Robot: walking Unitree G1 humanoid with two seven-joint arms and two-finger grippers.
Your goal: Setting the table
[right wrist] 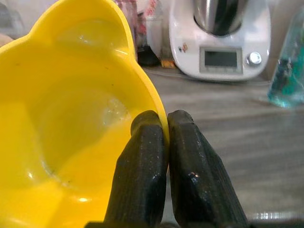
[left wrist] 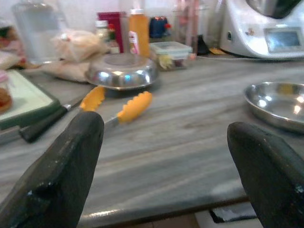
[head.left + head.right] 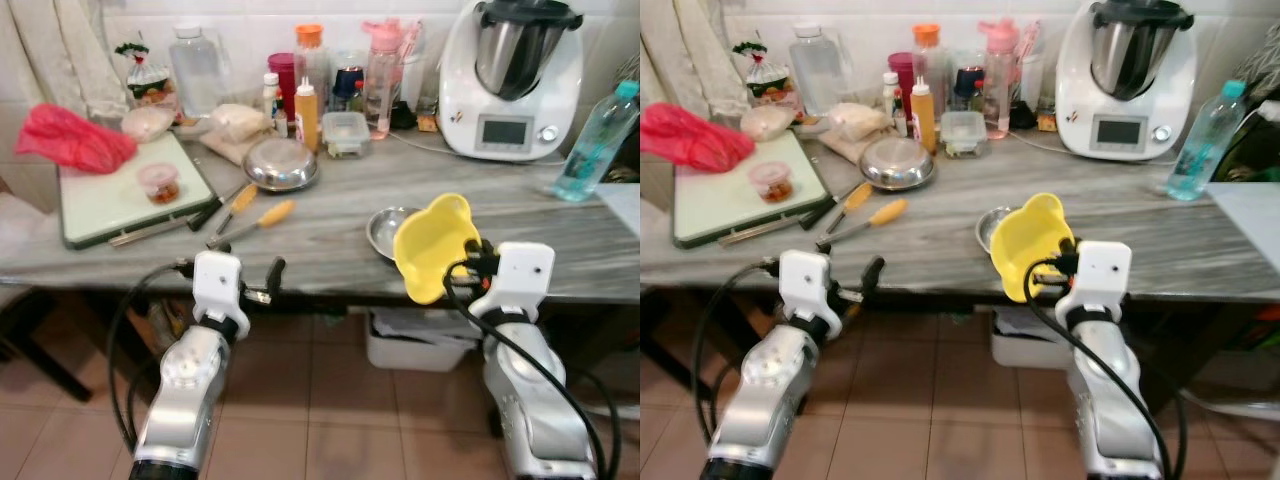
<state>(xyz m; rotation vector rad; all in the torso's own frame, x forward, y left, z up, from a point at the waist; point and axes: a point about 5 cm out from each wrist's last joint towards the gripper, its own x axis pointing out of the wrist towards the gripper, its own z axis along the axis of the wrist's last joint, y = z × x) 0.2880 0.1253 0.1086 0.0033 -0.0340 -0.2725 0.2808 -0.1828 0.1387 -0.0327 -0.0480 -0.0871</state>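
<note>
The right pincer [image 3: 470, 262] has its two black fingers [image 1: 142, 175] pressed tight on the rim of a yellow bowl [image 3: 432, 245], which it holds tilted in the air at the front edge of the worktop [image 3: 330, 235], partly in front of a small steel bowl [image 3: 385, 230] that lies there. The left pincer [image 3: 268, 282] hangs low before the worktop edge with its fingers [image 2: 61, 175] spread wide and nothing between them. Judged from this, the table-setting is at an early stage: one piece has been picked up and is being carried, none looks laid out as a place setting. On the worktop the yellow tongs [image 3: 250, 212] and a dark-handled knife [image 3: 205, 212] lie loose beside the green-edged board [image 3: 110, 195], an upturned steel dish [image 3: 281, 163] sits behind them, and bottles, a tub and a food processor [image 3: 512, 75] crowd the back. What is left appears to be most of the job: setting the yellow bowl down at its place, then fetching the remaining dishes and cutlery.
</note>
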